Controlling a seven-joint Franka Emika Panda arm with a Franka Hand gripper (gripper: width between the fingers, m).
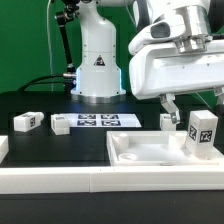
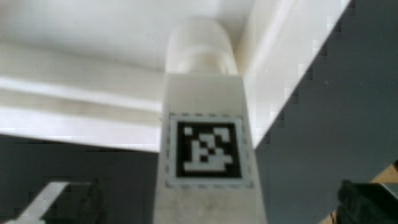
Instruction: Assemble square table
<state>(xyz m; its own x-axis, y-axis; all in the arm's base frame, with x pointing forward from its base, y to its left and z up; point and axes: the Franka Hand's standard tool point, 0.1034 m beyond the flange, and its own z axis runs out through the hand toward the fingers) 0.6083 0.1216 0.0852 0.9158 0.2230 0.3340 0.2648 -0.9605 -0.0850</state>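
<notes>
- The tabletop (image 1: 150, 152) is a white, smooth plastic square tray with a raised rim and rounded inner corners. It lies flat on the black table (image 1: 40, 140) toward the exterior view's right, and its right side runs out of the picture.
- An upright leg (image 1: 200, 133) stands inside the tray near its right corner. It is a white, square-sided post with a black-white tag on its face.
- In the wrist view the same leg (image 2: 205, 120) fills the middle and has a rounded end, but the picture is blurred and the tag pattern is soft.
- The gripper (image 1: 192, 106) hangs above that leg from a bulky, glossy white hand.
- One silver finger (image 1: 168, 104) stands clear of the leg on the exterior view's left, and the other is hidden near the frame edge. The jaws stand wide and grip nothing.
- Three small white tagged blocks lie loose on the table: the far-left leg block (image 1: 27, 121), the second leg block (image 1: 60, 124), and the leg block behind the rim (image 1: 167, 121).
- The marker board (image 1: 97, 121) lies flat between them, thin and printed with tags.
- A long white rail (image 1: 60, 182) crosses the foreground, cut off at the left and right.
</notes>
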